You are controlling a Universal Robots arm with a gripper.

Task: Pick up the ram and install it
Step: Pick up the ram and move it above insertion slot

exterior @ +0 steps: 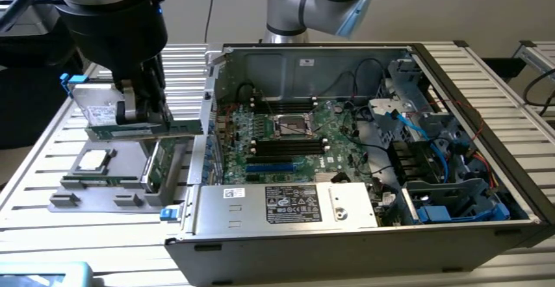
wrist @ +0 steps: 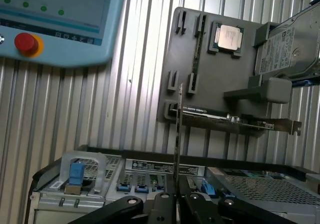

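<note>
The ribbed aluminium table (exterior: 490, 99) is being occupied by an open sheet-metal computer case (exterior: 286, 63) and a flat grey tray (exterior: 78, 193). Above the tray, the ram (exterior: 184, 128) (thin, green, level) is being pinched by the black gripper (exterior: 140, 123).

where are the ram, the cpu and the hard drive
ram (exterior: 184, 128), exterior view, green board near its end
cpu (wrist: 229, 36), wrist view, middle of its metal lid
hard drive (wrist: 282, 47), wrist view, its labelled face

Free beside the open case (exterior: 347, 254) — its side wall (exterior: 210, 86) stands between ram (wrist: 178, 129) and motherboard (exterior: 338, 121); cables (exterior: 403, 128) crowd inside.
</note>
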